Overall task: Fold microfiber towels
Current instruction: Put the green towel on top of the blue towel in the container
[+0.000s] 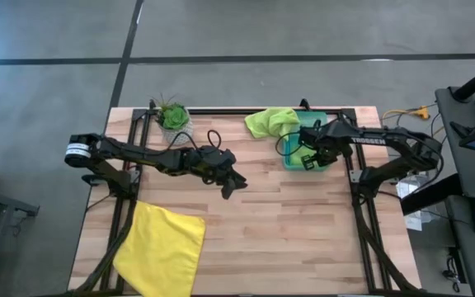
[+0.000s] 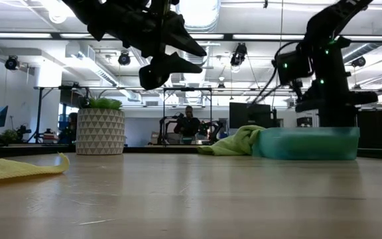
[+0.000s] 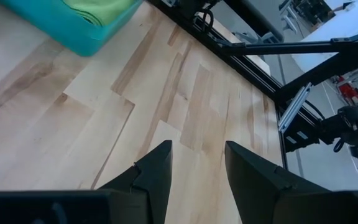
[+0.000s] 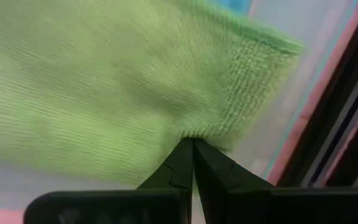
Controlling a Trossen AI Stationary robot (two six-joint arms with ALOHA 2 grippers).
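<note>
A lime green towel (image 1: 270, 122) hangs over the far left rim of the translucent teal bin (image 1: 291, 162) at the table's far right. A green towel (image 4: 104, 87) also fills my right wrist view. My right gripper (image 4: 192, 140) points down into the bin (image 2: 307, 145), shut, with its tips at that cloth. A yellow towel (image 1: 162, 247) lies flat at the near left, partly over the table's edge. My left gripper (image 1: 236, 183) hovers open above the middle of the table, with nothing between its fingers (image 3: 160, 162). My right gripper meets the green towel from above with its shut fingertips, at the cloth's edge near one corner (image 4: 194, 127). Whether any cloth is pinched between the tips, I cannot tell. The towel lies inside the bin.
A potted plant in a patterned white pot (image 1: 173, 117) stands at the far left. Black frame rails run along the table's left, right and far sides. Bare wood (image 1: 303, 223) stretches between the yellow towel and the bin. A person stands far off in the room (image 2: 190, 123).
</note>
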